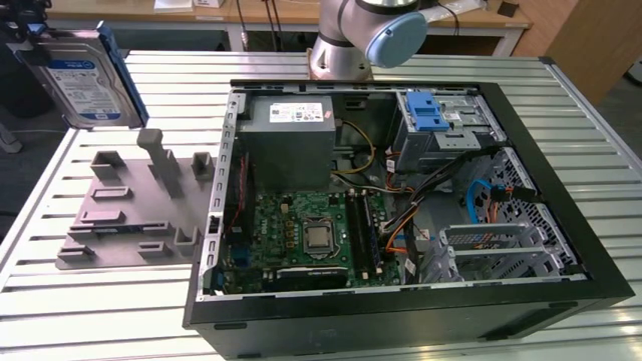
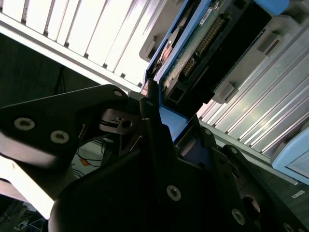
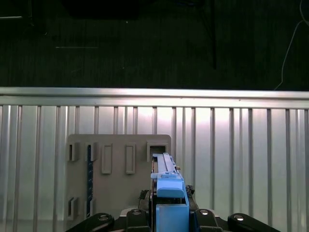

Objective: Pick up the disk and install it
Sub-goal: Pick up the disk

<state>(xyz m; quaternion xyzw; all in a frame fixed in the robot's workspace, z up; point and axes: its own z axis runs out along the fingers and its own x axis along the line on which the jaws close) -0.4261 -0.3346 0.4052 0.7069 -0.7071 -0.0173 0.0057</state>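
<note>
Your gripper (image 3: 169,216) is clamped hard on the disk (image 1: 86,77), fingers (image 2: 153,130) pinching its flat faces, drive upright on edge. It hangs well clear of the open computer case (image 1: 401,320), out beyond the power supply (image 1: 291,143) side, above the grey slotted tray (image 1: 131,218) lying just beside that case. Looks like the carry: hold it upright, grip firm, no swinging. Open air all round outside the case; inside, loose cables (image 1: 482,192) crowd the blue-latched drive bay (image 1: 434,120), so room there looks tight
</note>
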